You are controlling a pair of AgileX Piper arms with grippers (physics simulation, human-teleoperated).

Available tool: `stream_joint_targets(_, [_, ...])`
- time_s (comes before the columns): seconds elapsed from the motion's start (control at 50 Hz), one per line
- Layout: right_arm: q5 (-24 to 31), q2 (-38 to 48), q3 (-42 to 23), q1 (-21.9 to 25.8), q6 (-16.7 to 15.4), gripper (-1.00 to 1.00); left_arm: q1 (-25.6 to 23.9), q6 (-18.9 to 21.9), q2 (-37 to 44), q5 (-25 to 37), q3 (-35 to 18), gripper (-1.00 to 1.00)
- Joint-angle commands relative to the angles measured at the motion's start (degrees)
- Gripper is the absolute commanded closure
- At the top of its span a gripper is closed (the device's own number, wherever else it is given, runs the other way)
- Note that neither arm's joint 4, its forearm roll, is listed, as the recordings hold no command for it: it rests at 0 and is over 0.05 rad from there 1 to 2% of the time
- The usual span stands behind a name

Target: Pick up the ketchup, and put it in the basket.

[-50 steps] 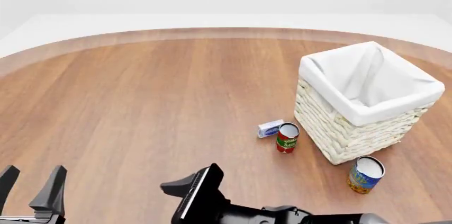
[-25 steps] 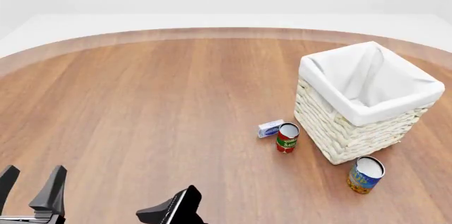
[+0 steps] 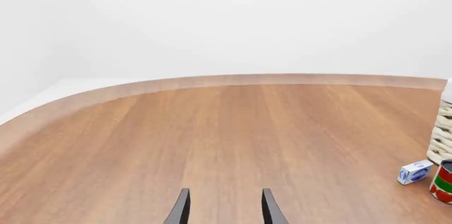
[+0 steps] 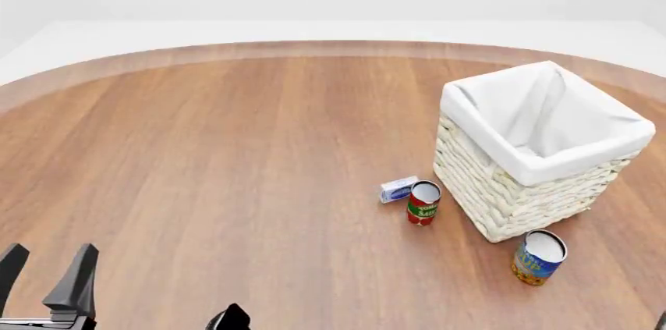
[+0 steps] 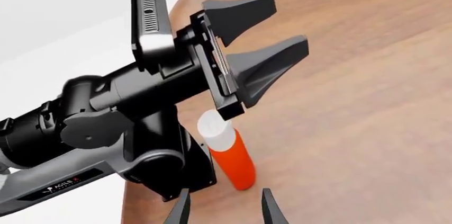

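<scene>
Ketchup (image 5: pixel 229 155) is standing ahead of my right hand (image 5: pixel 224 208), whose fingers are standing apart, gripping nothing; left hand (image 4: pixel 47 271) likewise.

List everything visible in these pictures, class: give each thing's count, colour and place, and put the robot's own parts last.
Ketchup: one, red-orange with white cap, standing beside the left arm's base, seen only in the right wrist view.
Basket: one, cream wicker, white lining, right side of table.
Can: one, red and green, left of the basket.
Can: one, blue and yellow, near side of the basket.
Small box: one, white and blue, beside the red-green can.
Table: one, brown wood.
Left gripper: black, open, near left.
Right gripper: black, open, facing the ketchup.
</scene>
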Motion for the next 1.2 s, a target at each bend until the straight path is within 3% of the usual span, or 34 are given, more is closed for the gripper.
stream_joint_targets(0.02, [2.0,1.9,-3.0,0.9,0.2,-1.0,0.0,0.0,0.0,0.0,0.0,-1.0])
stream_joint_targets(0.5, [3.7,5.1,-6.9,0.4,0.2,-1.0,0.0,0.0,0.0,0.0,0.0,-1.0])
stream_joint_targets(1.2, [10.4,11.6,-17.0,-0.6,-1.2,-1.0,0.0,0.0,0.0,0.0,0.0,-1.0])
